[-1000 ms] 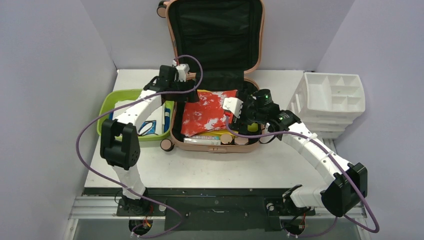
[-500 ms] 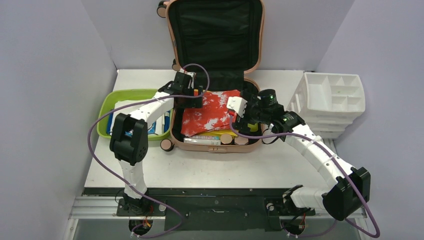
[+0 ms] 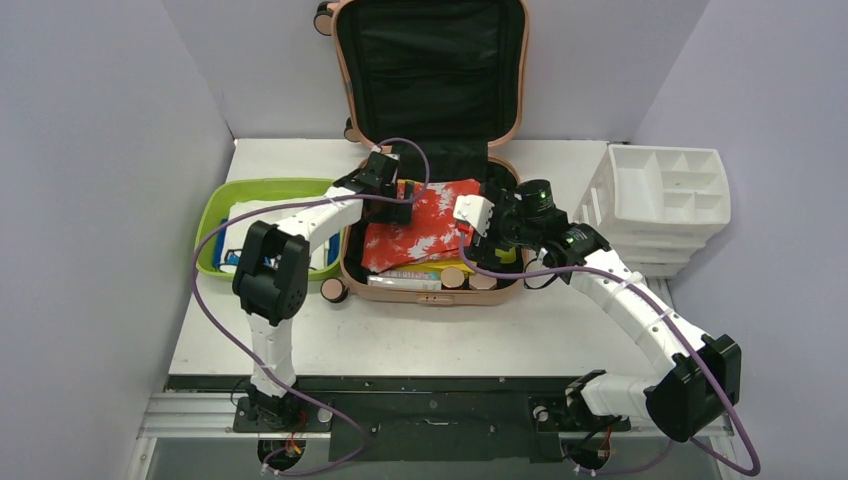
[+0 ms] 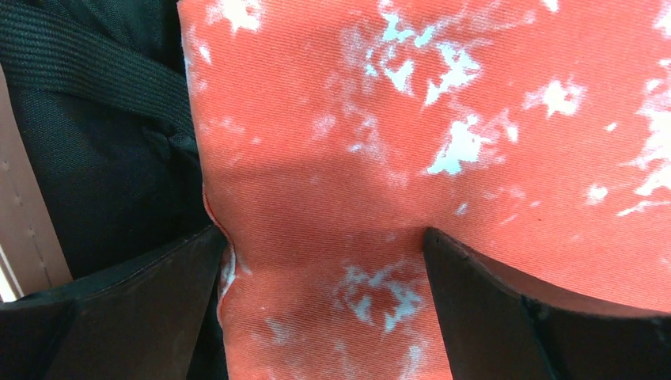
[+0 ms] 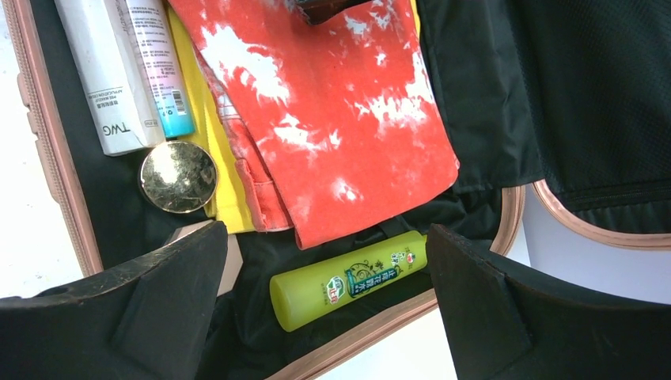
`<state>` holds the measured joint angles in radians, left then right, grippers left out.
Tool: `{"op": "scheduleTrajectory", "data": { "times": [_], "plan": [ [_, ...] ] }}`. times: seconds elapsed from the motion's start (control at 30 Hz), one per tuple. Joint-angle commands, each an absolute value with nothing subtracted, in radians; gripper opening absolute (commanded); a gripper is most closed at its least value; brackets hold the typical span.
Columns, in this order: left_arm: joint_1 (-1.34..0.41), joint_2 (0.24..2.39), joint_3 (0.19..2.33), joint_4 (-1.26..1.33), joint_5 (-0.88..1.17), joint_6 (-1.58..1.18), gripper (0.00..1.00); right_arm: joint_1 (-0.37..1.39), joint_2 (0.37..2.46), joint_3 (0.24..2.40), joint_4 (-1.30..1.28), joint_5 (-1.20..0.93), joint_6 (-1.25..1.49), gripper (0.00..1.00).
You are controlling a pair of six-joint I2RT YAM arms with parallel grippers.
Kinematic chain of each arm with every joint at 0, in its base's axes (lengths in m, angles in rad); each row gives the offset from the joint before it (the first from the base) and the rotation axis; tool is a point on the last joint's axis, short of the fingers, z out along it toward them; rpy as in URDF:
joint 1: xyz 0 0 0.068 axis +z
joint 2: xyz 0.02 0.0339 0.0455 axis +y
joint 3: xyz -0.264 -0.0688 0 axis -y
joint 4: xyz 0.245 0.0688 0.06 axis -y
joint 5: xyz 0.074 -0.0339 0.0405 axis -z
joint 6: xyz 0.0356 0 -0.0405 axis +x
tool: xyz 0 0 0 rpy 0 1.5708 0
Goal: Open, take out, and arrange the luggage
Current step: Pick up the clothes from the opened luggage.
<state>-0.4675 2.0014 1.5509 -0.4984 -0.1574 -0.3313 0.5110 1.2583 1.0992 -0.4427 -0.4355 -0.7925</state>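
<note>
Plainly luggage (image 3: 430,70) lies open; left tool (image 4: 320,237) gapes over red cloth (image 4: 443,103).

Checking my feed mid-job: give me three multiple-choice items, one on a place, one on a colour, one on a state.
1. Where is the green tub relative to the luggage? A. Left of it. B. Right of it. C. Inside it.
2. The cloth in the luggage is: A. Plain blue. B. Red with white blotches. C. Plain black.
3. The left gripper is: A. Shut on the cloth. B. Out of view. C. Open over the cloth's edge.
Answers: 1 A, seen in the top view; 2 B, both wrist views show the pattern; 3 C, the left wrist view shows the jaws spread.
</note>
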Motion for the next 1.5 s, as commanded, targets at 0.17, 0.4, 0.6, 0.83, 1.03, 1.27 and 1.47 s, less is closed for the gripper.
{"op": "scheduleTrajectory", "data": {
  "times": [0.17, 0.4, 0.6, 0.83, 1.03, 1.27, 1.47],
  "plan": [
    [-0.434, 2.008, 1.548, -0.464, 0.053, -0.401, 0.61, 0.555, 1.259, 1.165, -0.519, -0.466, -0.837, 0.91],
    [-0.400, 1.953, 1.533, -0.422, 0.157, -0.425, 0.02, 0.622, 1.301, 1.187, -0.608, -0.494, -0.920, 0.91],
    [-0.363, 1.909, 1.570, -0.427, 0.221, -0.458, 0.00, 0.735, 1.432, 1.260, -0.645, -0.471, -1.010, 0.91],
    [-0.360, 1.878, 1.549, -0.383, 0.337, -0.530, 0.00, 0.885, 1.617, 1.403, -0.564, -0.380, -0.962, 0.91],
    [-0.359, 1.882, 1.536, -0.345, 0.405, -0.570, 0.00, 0.930, 1.762, 1.514, -0.490, -0.261, -0.902, 0.91],
    [-0.360, 1.873, 1.533, -0.296, 0.461, -0.629, 0.00, 0.935, 1.844, 1.587, -0.455, -0.212, -0.839, 0.91],
    [-0.359, 1.874, 1.520, -0.263, 0.497, -0.666, 0.00, 0.964, 1.901, 1.641, -0.444, -0.199, -0.809, 0.91]
  ]
}}
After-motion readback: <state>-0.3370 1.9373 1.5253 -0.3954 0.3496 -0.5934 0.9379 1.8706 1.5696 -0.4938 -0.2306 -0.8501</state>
